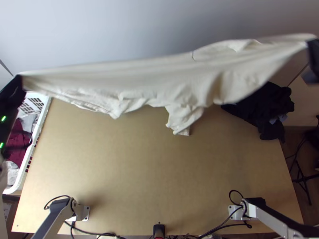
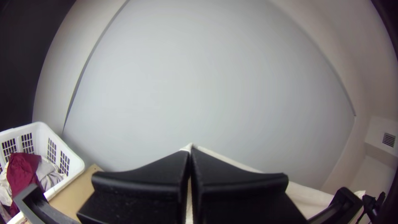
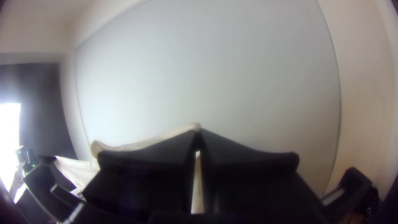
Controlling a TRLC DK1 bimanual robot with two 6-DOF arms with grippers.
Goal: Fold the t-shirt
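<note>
In the top view, my t-shirt (image 1: 155, 81) stretches across the bench's (image 1: 155, 171) twelve o'clock side, from my left gripper (image 1: 20, 76) at ten to my right gripper (image 1: 311, 40) at two. Left wrist view: left gripper (image 2: 190, 150) clenched on one end. Right wrist view: right gripper (image 3: 199, 130) pinching the other.

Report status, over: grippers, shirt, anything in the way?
Left gripper, right gripper: both shut on t-shirt, stretched between them. Lower edge hanging. Black cloth at far right corner of table.

Basket (image 1: 43, 115) left of table (image 1: 139, 167) — cloth heap (image 1: 269, 107) on its far right.
</note>
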